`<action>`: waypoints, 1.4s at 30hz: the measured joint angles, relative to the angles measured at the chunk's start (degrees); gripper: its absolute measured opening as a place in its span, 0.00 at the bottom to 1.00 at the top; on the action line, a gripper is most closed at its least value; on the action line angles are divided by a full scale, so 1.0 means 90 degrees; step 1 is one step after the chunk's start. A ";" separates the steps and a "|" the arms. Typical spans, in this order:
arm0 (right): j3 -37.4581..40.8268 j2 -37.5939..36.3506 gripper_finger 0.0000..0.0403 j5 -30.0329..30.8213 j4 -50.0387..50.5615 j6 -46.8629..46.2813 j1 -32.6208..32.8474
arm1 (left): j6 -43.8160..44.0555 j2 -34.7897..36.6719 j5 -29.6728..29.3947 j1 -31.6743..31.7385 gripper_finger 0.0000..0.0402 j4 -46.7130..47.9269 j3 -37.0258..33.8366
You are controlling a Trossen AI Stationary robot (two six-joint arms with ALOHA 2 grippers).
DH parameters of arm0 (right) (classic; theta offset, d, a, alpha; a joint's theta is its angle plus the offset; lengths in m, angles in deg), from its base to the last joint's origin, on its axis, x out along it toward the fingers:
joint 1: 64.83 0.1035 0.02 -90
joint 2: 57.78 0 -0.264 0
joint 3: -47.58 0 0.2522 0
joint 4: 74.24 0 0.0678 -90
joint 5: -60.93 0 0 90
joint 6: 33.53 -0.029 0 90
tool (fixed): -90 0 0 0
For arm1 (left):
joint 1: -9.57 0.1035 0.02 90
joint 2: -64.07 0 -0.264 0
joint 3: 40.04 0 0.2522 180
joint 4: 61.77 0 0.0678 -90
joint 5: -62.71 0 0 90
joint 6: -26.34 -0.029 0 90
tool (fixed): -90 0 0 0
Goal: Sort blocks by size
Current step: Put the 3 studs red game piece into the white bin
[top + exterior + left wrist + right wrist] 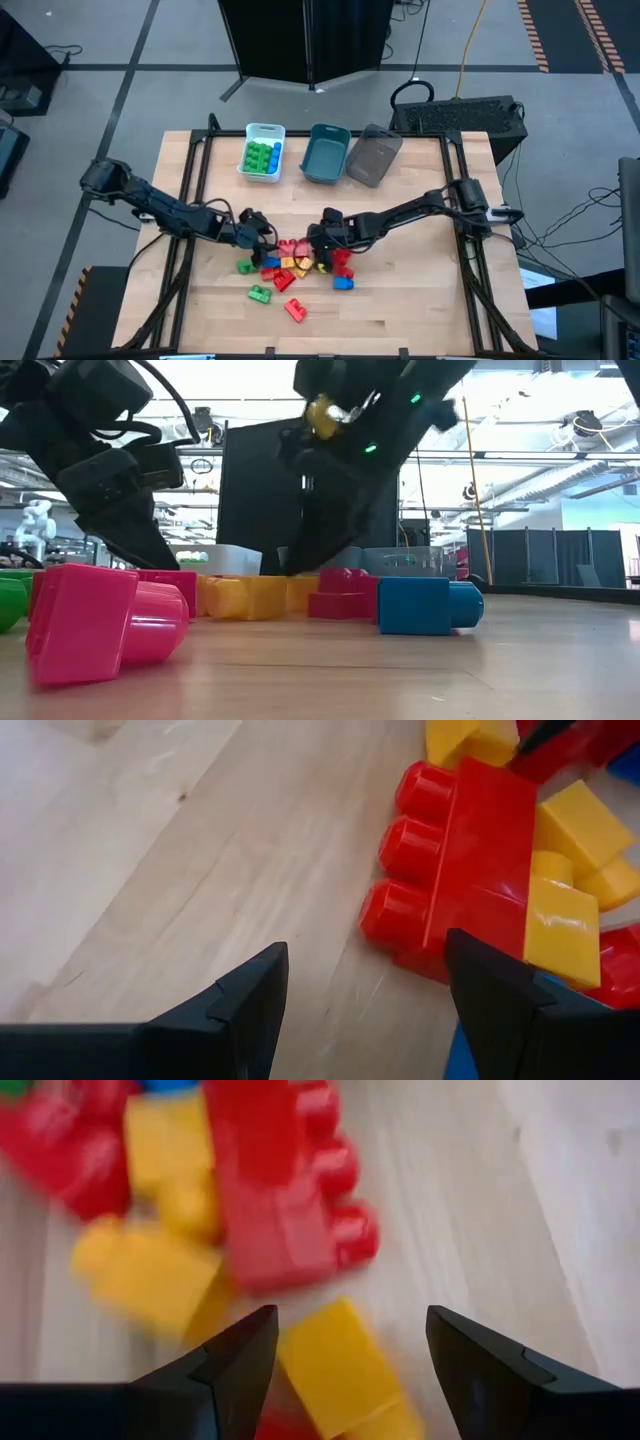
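My left fingers (365, 1010) and right fingers (345, 1365) stood wide and empty, flanking the blocks (290, 268) heaped mid-tabletop (420, 300), apparently poised to pick; green ones already lay in the white bin (262, 131).

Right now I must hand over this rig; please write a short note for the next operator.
Left gripper: fingers open, empty, at the left edge of the block pile.
Right gripper: fingers open, empty, over the pile's right side.
Done: green and blue blocks lie in the white bin.
Left: red, yellow, blue and green blocks remain on the table; teal bin and grey bin look empty.
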 joint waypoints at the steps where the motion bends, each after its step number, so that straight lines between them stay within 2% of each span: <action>1: 0.0004 -0.0104 0.60 -0.0008 0.0078 0.0016 0.0027 | -0.0002 -0.0029 -0.0002 0.0000 0.58 -0.0060 -0.0001; 7: -0.0018 -0.0445 0.60 -0.0015 -0.0247 0.0150 0.0034 | 0.0000 -0.0151 -0.0050 0.0000 0.58 -0.0242 -0.0003; 20: -0.0021 0.0181 0.60 -0.0056 -0.0547 0.0624 0.0038 | 0.0050 -0.0256 -0.0527 0.0002 0.58 -0.0511 -0.0008; 34: -0.0021 0.0296 0.61 -0.0389 -0.1023 0.0687 0.0034 | 0.0237 -0.0255 -0.0575 0.0002 0.58 -0.0586 -0.0011; 38: -0.0015 0.0296 0.65 -0.0372 -0.1093 0.0683 0.0034 | 0.0375 -0.0253 -0.0591 0.0002 0.58 -0.0591 -0.0011; 42: -0.0013 0.0296 0.75 -0.0355 -0.1236 0.0614 0.0034 | 0.0389 -0.0253 -0.0602 0.0002 0.58 -0.0594 -0.0009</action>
